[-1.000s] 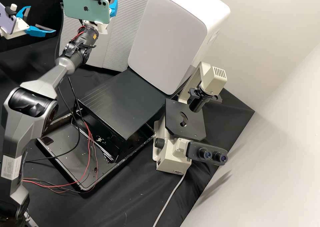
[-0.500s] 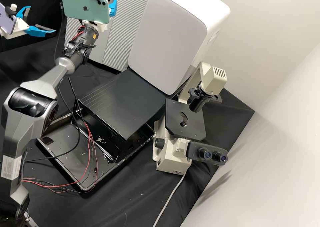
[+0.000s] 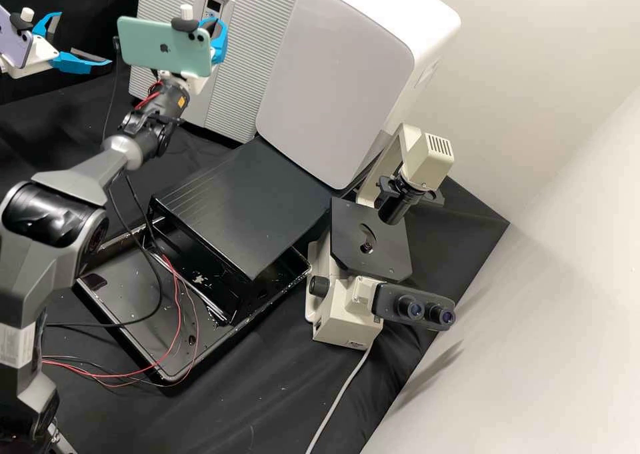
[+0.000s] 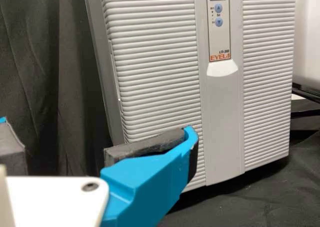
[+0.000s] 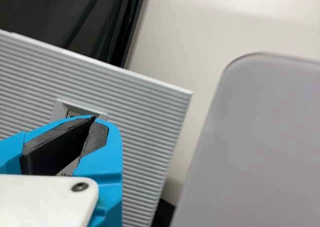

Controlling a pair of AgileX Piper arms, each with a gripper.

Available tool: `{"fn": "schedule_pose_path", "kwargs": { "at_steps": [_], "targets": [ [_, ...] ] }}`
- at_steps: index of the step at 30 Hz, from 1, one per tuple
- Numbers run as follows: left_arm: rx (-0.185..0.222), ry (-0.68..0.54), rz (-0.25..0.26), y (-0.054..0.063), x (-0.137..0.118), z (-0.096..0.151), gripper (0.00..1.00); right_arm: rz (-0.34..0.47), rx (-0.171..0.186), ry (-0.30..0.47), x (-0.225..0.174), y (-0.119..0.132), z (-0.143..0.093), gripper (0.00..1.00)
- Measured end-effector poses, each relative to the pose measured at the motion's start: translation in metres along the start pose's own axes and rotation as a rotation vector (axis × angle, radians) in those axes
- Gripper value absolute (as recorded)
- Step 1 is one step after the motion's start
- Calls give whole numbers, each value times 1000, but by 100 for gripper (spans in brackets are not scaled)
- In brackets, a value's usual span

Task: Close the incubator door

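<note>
The incubator's pale ribbed door (image 3: 250,61) stands upright at the back; it looks flush with the body, though a small gap cannot be ruled out. My left gripper (image 3: 83,39) is at the far left, apart from the incubator. My right gripper (image 3: 219,39) is in front of the door's display panel. In the left wrist view my left gripper (image 4: 97,129) stands open and empty, with the ribbed door (image 4: 155,77) beyond. The right wrist view shows my right gripper (image 5: 95,120) shut, fingertips together before the door's panel (image 5: 145,132); contact with the door cannot be told.
A large white rounded machine (image 3: 340,87) stands right of the incubator. Before it are a black platform (image 3: 247,201) and a black tray (image 3: 127,317) crossed by loose red and black wires. A microscope (image 3: 370,241) stands to the right, near the pale wall.
My right gripper and its arm have moved down and slightly left in the high view over the last half second, uncovering the door's display panel. The left gripper and the door look unchanged.
</note>
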Motion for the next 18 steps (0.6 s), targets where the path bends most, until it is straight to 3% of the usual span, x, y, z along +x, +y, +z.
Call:
{"fn": "schedule_pose_path", "kwargs": {
  "at_steps": [7,12,14,18],
  "targets": [
    [0,0,0,0,0,0,100,137,-96,42,-56,8,3,0],
    [0,0,0,0,0,0,100,215,-126,34,-93,8,19,0],
    [0,0,0,0,0,0,100,237,-116,25,-105,10,28,0],
    [0,0,0,0,0,0,100,251,-45,-23,-130,14,48,0]
  ]
}}
